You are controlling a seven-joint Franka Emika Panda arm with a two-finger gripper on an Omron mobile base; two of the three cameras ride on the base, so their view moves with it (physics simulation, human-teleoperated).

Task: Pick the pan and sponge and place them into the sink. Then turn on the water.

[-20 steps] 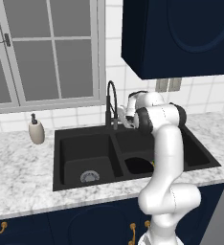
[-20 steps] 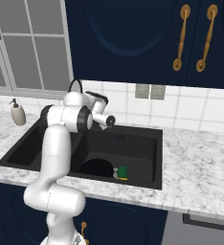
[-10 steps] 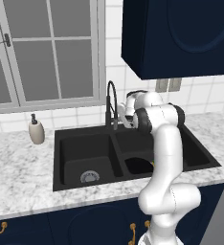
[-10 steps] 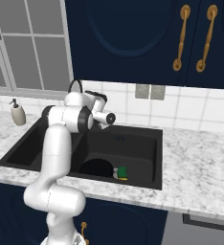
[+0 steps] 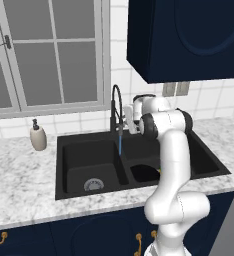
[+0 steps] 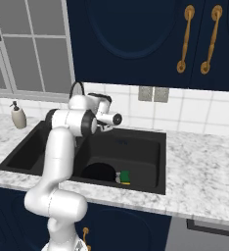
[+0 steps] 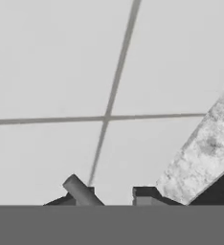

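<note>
**Spotter:** Start nearest the base. What's in the sink (image 6: 136,186)?

**Operator:** In the right base view I see the pan (image 6: 98,171) lying flat on the floor of the basin closest to me, and the sponge (image 6: 124,175) right beside its rim, green with the yellow layer showing. Both look delivered

**Spotter:** And the hand?

**Operator:** Further back, the gripper (image 5: 127,123) sits up at the rear of the sink, just beside the gooseneck faucet (image 5: 115,107). I take the jaws as drawn together with nothing clamped between them; in the hand view two dark fingertips (image 7: 146,195) and a grey rod point at the wall tiles (image 7: 51,62) beyond

**Spotter:** Water?

**Operator:** A thin blue stream (image 5: 120,145) drops straight from the spout, falling by the divider, towards my left of the hand. The faucet stands between the gripper and the far basin, so I judge any next move is a retreat away from the wall
</note>
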